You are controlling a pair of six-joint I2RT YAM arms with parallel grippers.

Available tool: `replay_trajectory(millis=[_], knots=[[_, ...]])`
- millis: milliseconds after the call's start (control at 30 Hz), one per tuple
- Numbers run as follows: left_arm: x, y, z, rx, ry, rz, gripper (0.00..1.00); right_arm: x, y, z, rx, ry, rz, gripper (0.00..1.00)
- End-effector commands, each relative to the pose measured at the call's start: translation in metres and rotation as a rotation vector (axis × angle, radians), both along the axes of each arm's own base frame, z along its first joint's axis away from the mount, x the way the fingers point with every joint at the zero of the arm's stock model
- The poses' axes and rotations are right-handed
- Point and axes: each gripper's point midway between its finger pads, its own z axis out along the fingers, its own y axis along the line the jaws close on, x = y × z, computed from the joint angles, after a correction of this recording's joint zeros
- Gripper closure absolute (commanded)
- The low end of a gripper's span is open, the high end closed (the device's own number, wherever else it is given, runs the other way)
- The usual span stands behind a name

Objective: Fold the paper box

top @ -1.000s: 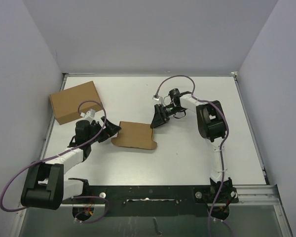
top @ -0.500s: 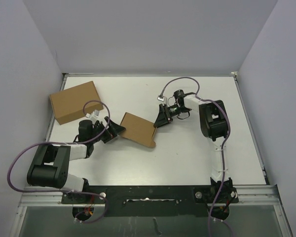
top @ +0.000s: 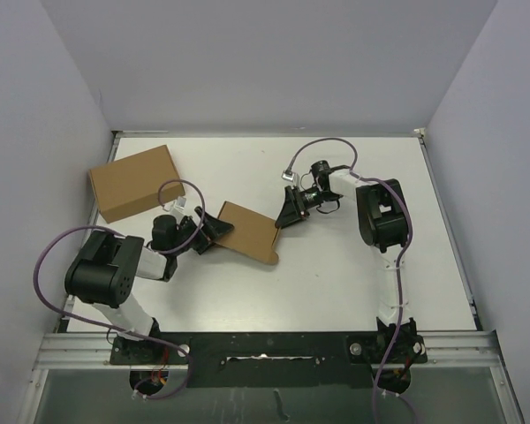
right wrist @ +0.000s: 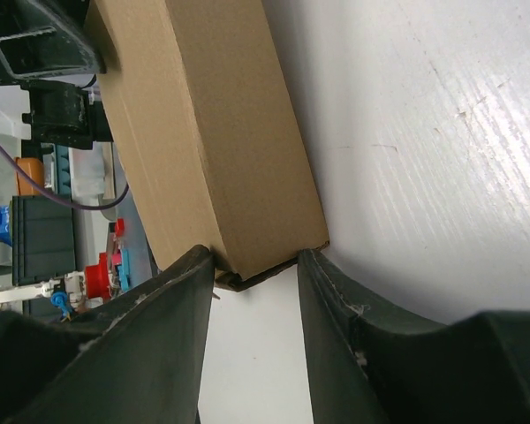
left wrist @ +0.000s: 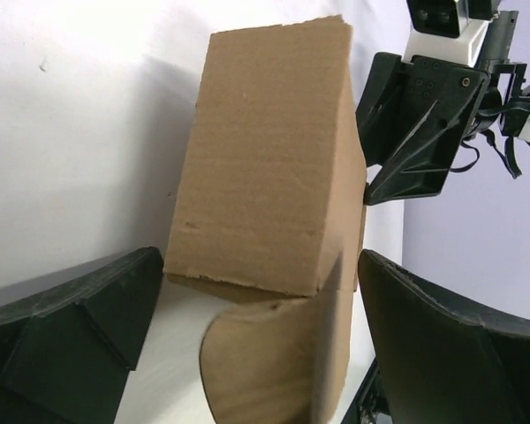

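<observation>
The paper box point(top: 249, 231), brown cardboard, lies folded at the table's middle, turned at an angle. My right gripper point(top: 287, 212) is closed on its far right end. In the right wrist view both fingertips point(right wrist: 199, 265) press the sides of the box point(right wrist: 208, 132). My left gripper point(top: 214, 228) is at the box's left end, open. In the left wrist view the box point(left wrist: 265, 159) stands ahead, and a rounded loose flap point(left wrist: 283, 362) hangs between the wide-apart fingers point(left wrist: 459, 344). The right gripper point(left wrist: 420, 119) shows behind the box.
A larger plain brown cardboard box point(top: 134, 182) lies at the back left, near the left arm. Purple cables point(top: 49, 256) loop over both arms. The table's white side rails run along both edges.
The paper box has turned and tipped from flat to angled, its left end swinging toward the back. My left arm has folded in and its gripper has followed the box's left end. My right gripper shifted slightly right.
</observation>
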Motion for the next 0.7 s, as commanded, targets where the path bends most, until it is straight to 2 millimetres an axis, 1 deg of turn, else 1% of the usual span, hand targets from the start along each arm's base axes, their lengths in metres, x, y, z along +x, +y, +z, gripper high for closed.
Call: replay_trajectory(millis=[0,67,133,300,467,600,667], knots=[[0.025,-0.011,0.023,-0.084,-0.114,0.050,0.09,0.006,-0.007,-0.013,-0.051,-0.049,-0.007,0.60],[0.027,-0.015,0.023,-0.106,-0.119,0.055,0.16,0.006,-0.008,-0.013,-0.051,-0.050,-0.008,0.60],[0.027,-0.016,0.023,-0.119,-0.123,0.063,0.20,0.007,-0.007,-0.012,-0.051,-0.054,-0.007,0.60],[0.027,-0.018,0.027,-0.126,-0.135,0.096,0.35,0.008,-0.007,-0.009,-0.049,-0.072,-0.003,0.59],[0.027,-0.021,0.034,-0.136,-0.152,0.109,0.44,0.009,-0.007,-0.003,-0.037,-0.084,-0.001,0.58],[0.026,-0.022,0.042,-0.142,-0.169,0.117,0.53,0.011,-0.006,0.006,-0.024,-0.109,0.003,0.51],[0.025,-0.020,0.046,-0.138,-0.179,0.121,0.54,0.012,-0.006,0.012,-0.013,-0.123,0.004,0.47]])
